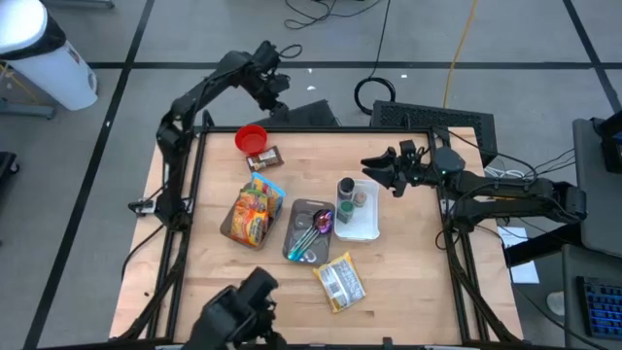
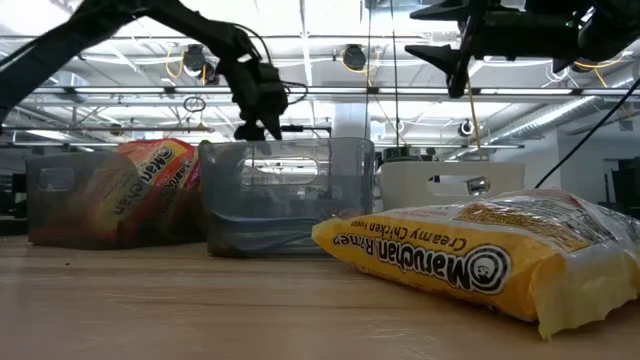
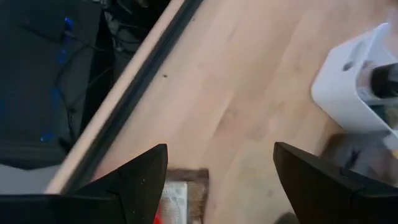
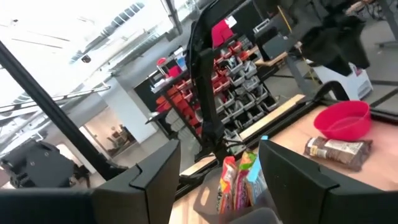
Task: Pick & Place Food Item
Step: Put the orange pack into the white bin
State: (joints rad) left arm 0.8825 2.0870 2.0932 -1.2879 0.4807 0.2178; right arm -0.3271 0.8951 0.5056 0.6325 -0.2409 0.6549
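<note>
Past the right gripper's [image 4: 214, 186] parted fingers: a red bowl [image 4: 342, 120], a brown packet [image 4: 339, 151] beside it, colourful noodle packs [image 4: 239, 180].

red bowl [image 1: 251, 137]: 1 | brown snack bar [image 1: 264, 157]: 1 | noodle packets [image 1: 339, 283]: 2 | clear bins [image 1: 309, 231]: 2 | white tray [image 1: 369, 229]: 1 | spice jars [image 1: 345, 189]: 3

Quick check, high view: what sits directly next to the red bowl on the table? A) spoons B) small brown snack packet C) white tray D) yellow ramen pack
B: the small brown snack packet lies right beside the red bowl near the table's far left edge; the right wrist view shows the same pair side by side.
</note>
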